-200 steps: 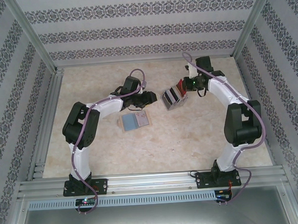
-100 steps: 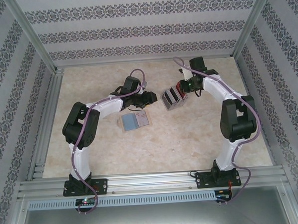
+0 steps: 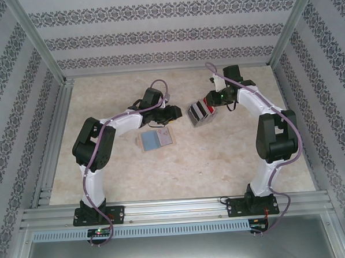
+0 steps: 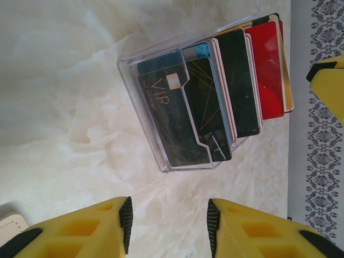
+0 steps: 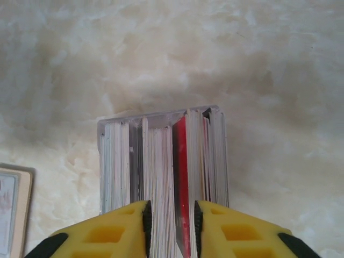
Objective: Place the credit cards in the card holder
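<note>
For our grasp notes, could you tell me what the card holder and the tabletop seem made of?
Card holder: probably clear, glossy rigid plastic; the cards show through its walls.
Tabletop: cream marble-patterned surface with a soft sheen, stone or printed laminate, cannot tell which.

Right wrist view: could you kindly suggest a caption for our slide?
Right pincer straddling a red card slotted among others in the clear card holder.
</note>
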